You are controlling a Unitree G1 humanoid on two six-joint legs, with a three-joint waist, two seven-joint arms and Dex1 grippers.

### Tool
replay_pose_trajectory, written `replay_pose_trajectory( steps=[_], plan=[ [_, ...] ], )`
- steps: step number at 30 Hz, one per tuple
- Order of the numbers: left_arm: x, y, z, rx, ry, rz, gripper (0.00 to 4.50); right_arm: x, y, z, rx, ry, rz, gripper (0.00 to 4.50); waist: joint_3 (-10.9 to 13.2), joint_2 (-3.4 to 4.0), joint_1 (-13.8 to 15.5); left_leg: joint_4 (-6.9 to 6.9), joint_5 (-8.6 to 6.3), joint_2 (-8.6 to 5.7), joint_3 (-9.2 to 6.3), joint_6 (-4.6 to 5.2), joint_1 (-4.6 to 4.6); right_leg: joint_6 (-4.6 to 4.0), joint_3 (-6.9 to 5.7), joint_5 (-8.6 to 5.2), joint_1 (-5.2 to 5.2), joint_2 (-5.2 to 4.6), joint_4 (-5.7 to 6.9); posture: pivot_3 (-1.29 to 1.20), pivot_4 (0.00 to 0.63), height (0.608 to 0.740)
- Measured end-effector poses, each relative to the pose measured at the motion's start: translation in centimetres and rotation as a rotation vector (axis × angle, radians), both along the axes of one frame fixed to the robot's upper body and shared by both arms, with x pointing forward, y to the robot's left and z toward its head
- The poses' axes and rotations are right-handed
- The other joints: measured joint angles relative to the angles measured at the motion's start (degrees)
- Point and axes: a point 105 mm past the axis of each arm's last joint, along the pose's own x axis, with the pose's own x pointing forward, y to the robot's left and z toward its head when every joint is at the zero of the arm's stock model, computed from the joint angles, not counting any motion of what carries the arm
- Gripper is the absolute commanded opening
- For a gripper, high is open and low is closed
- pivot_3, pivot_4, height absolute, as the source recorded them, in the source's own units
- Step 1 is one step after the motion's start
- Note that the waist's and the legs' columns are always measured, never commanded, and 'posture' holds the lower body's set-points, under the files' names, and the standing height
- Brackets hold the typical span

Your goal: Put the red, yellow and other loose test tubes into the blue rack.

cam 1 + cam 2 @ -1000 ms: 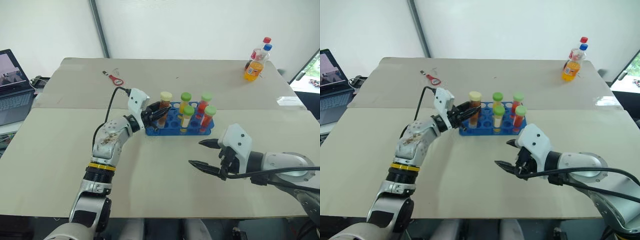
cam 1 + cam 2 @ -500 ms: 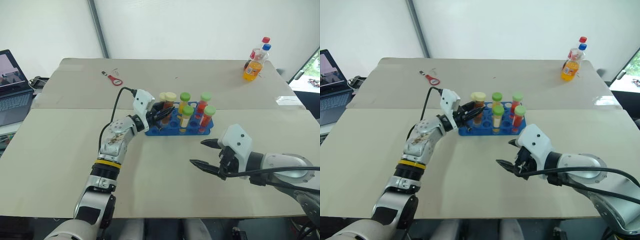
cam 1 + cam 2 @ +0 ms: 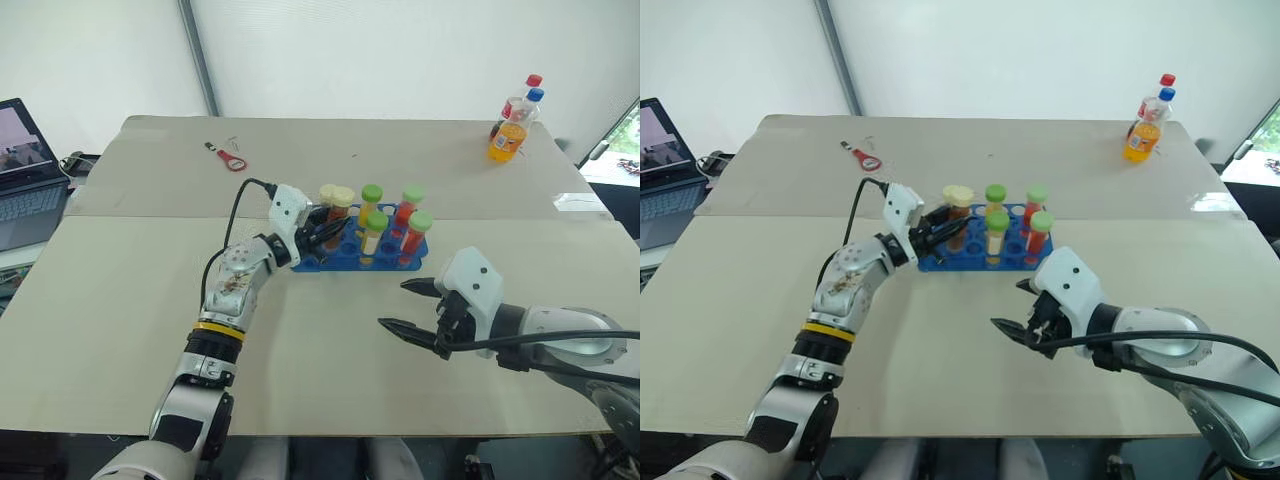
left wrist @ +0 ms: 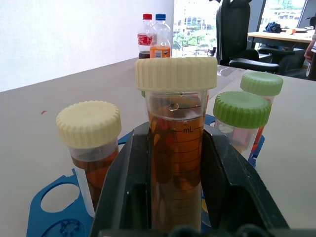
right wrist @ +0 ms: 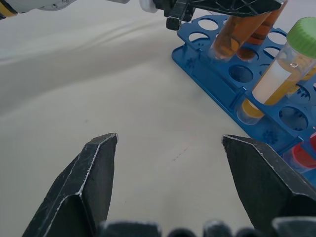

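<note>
Compared with a second ago, the left end effector (image 3: 322,228) has carried its tube a little further over the rack, so the cream cap now sits right beside the other cream cap instead of hiding it; the right end effector and the tubes already standing in the rack have not changed.

Nearest, the right end effector (image 3: 405,307) hovers over the bare beige desk (image 3: 120,330) with its two black fingers spread wide and nothing between them. The small bright blue plastic test tube rack (image 3: 345,255) lies just beyond its fingertips.

The left end effector is clenched on the clear plastic tube of amber-brown liquid with a cream screw cap (image 4: 177,143), the black fingers (image 4: 129,182) pressing either side of its body. The tube leans over the near-left end of the rack, its bottom at the holes there; whether it has entered a hole cannot be told.

Just beside the held tube, a second cream-capped amber tube (image 4: 90,148) stands in the rack. Beyond the left end effector four green-capped tubes stand upright in the holes: two yellow (image 3: 373,232) and two red-orange (image 3: 415,236).

Far past both end effectors, an orange soda bottle with a blue cap (image 3: 510,130) stands at the desk's far corner beside a red-capped bottle (image 3: 521,100).
</note>
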Motion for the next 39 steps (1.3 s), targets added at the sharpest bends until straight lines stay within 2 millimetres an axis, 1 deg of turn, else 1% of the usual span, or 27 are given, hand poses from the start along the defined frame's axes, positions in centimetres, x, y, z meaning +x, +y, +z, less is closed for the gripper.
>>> replay_pose_trajectory(
  steps=[2, 4, 5, 6, 7, 9, 10, 13, 15, 18, 20, 22, 24, 26, 28, 30, 33, 37, 39],
  plan=[
    [-0.2, 0.3, -0.5, 0.002, 0.008, 0.008, 0.84, 0.0, 0.0, 0.0, -0.001, 0.002, -0.002, 3.76, 0.00, 0.00, -0.08, -0.01, 0.00, 0.01, 0.00, 0.00, 0.00, 0.00, 0.00, 0.00, -0.01, 0.01, 0.00, 0.00, 0.150, 0.740],
    [-0.3, 0.6, -0.6, 0.005, 0.002, 0.017, 1.88, 0.0, 0.0, 0.0, 0.000, 0.003, -0.002, 3.76, 0.00, 0.00, -0.21, -0.02, 0.00, 0.03, 0.00, 0.00, 0.01, 0.00, 0.01, 0.00, -0.01, 0.02, 0.00, 0.00, 0.150, 0.740],
    [-0.3, 0.8, -0.6, 0.007, 0.001, 0.023, 2.24, 0.0, 0.0, 0.1, 0.000, 0.001, -0.002, 3.76, 0.00, 0.00, -0.23, -0.02, 0.00, 0.04, 0.00, 0.00, 0.02, 0.00, 0.01, 0.00, -0.01, 0.02, 0.00, 0.00, 0.150, 0.740],
    [-0.3, 1.0, -0.8, 0.011, 0.004, 0.030, 2.84, 0.1, 0.1, 0.3, 0.000, -0.007, 0.000, 3.76, 0.00, 0.00, -0.27, -0.02, 0.00, 0.03, 0.00, 0.00, 0.02, 0.00, 0.01, 0.00, -0.01, 0.02, 0.00, 0.00, 0.150, 0.740],
    [-0.3, 1.2, -1.0, 0.013, 0.010, 0.033, 3.24, 0.1, 0.1, 0.4, 0.000, -0.013, 0.001, 3.76, 0.00, 0.00, -0.25, -0.02, 0.00, 0.03, 0.00, 0.00, 0.03, 0.00, 0.01, 0.00, 0.00, 0.02, 0.00, 0.00, 0.150, 0.740],
    [-0.5, 1.5, -1.5, 0.016, 0.028, 0.035, 4.23, 0.2, 0.1, 0.5, 0.002, -0.016, 0.000, 3.76, 0.00, 0.00, -0.21, -0.02, 0.00, 0.03, 0.00, 0.00, 0.01, 0.00, 0.01, 0.00, 0.00, 0.02, -0.01, 0.00, 0.150, 0.740],
    [-0.6, 1.7, -1.6, 0.021, 0.031, 0.035, 4.43, 0.2, 0.1, 0.5, 0.004, -0.016, -0.001, 3.76, 0.00, 0.00, -0.22, -0.02, 0.00, 0.03, 0.00, 0.00, 0.01, 0.00, 0.01, 0.00, -0.01, 0.01, -0.01, 0.00, 0.150, 0.740],
    [-0.9, 2.4, -1.0, 0.038, 0.011, 0.041, 4.43, 0.3, 0.1, 0.6, 0.008, -0.018, -0.002, 3.76, 0.00, 0.00, -0.09, -0.02, 0.00, 0.03, 0.00, 0.00, 0.01, 0.00, 0.01, 0.00, 0.00, 0.01, -0.04, 0.00, 0.150, 0.740],
    [-1.4, 3.8, -0.9, 0.080, 0.010, 0.058, 4.43, 0.5, -0.1, 0.7, 0.013, -0.021, -0.011, 3.76, 0.00, 0.01, -0.21, -0.06, 0.00, 0.05, 0.00, 0.00, 0.04, 0.00, 0.02, 0.00, 0.00, 0.02, -0.03, 0.00, 0.150, 0.740],
    [-2.2, 5.7, -1.2, 0.154, 0.036, 0.083, 4.43, 0.9, -1.1, 1.3, 0.017, -0.034, -0.032, 3.76, 0.00, 0.00, -0.33, -0.09, 0.00, 0.07, 0.00, 0.00, 0.03, 0.00, 0.02, 0.00, -0.02, 0.04, -0.04, 0.00, 0.150, 0.740],
    [-2.7, 7.7, -0.8, 0.228, 0.057, 0.112, 4.43, 1.2, -2.5, 2.0, 0.004, -0.047, -0.054, 3.76, 0.00, 0.01, -0.48, -0.11, 0.00, 0.09, 0.00, 0.00, 0.04, 0.00, 0.02, 0.00, -0.01, 0.05, -0.06, 0.00, 0.150, 0.740],
    [-3.1, 9.5, 0.3, 0.297, 0.056, 0.132, 4.43, 1.4, -3.7, 2.5, 0.000, -0.061, -0.061, 3.76, 0.00, 0.01, -0.46, -0.12, 0.00, 0.11, 0.00, 0.00, 0.05, 0.00, 0.00, 0.00, 0.03, 0.05, -0.10, 0.00, 0.150, 0.740],
    [-4.1, 11.0, 1.3, 0.381, 0.045, 0.124, 4.43, 1.4, -4.8, 3.0, -0.017, -0.073, -0.046, 3.76, -0.01, 0.03, -0.51, -0.16, -0.02, 0.12, 0.03, 0.02, 0.11, 0.00, 0.00, 0.00, 0.11, 0.04, -0.20, 0.00, 0.150, 0.740],
    [-5.0, 11.9, 1.9, 0.441, 0.021, 0.118, 4.43, 1.4, -6.0, 3.5, -0.048, -0.095, -0.021, 3.76, -0.01, 0.03, -0.52, -0.17, -0.02, 0.15, 0.08, 0.03, 0.13, 0.00, 0.00, 0.00, 0.15, 0.04, -0.30, 0.00, 0.150, 0.740],
    [-5.7, 12.7, 1.7, 0.489, 0.033, 0.109, 4.43, 1.7, -6.9, 3.9, -0.076, -0.113, -0.012, 3.76, -0.01, 0.03, -0.64, -0.17, -0.02, 0.17, 0.09, 0.03, 0.15, 0.00, 0.00, 0.00, 0.17, 0.04, -0.31, 0.00, 0.150, 0.740],
    [-6.8, 13.7, 1.0, 0.532, 0.086, 0.082, 4.43, 2.0, -8.3, 4.4, -0.114, -0.131, -0.001, 3.76, 0.00, 0.03, -0.88, -0.18, -0.02, 0.20, 0.11, 0.03, 0.15, 0.00, 0.01, 0.00, 0.16, 0.05, -0.31, 0.00, 0.150, 0.740],
    [-7.4, 14.3, 0.6, 0.531, 0.126, 0.079, 4.43, 2.4, -9.4, 4.7, -0.137, -0.141, 0.009, 3.76, 0.00, 0.03, -0.89, -0.18, -0.02, 0.23, 0.11, 0.03, 0.13, 0.00, 0.00, 0.00, 0.15, 0.05, -0.31, 0.00, 0.150, 0.740],
    [-8.0, 14.3, 0.6, 0.516, 0.137, 0.079, 4.43, 2.8, -10.1, 5.0, -0.151, -0.149, 0.021, 3.76, 0.00, 0.03, -0.97, -0.18, -0.02, 0.24, 0.11, 0.03, 0.12, -0.01, 0.02, 0.00, 0.14, 0.03, -0.31, 0.00, 0.150, 0.740],
    [-8.2, 14.2, 0.6, 0.519, 0.138, 0.074, 4.43, 2.9, -10.2, 4.8, -0.160, -0.146, 0.027, 3.76, 0.00, 0.03, -0.94, -0.19, -0.02, 0.24, 0.11, 0.03, 0.11, -0.01, 0.02, 0.00, 0.13, 0.03, -0.30, 0.00, 0.150, 0.740]
  ],
)
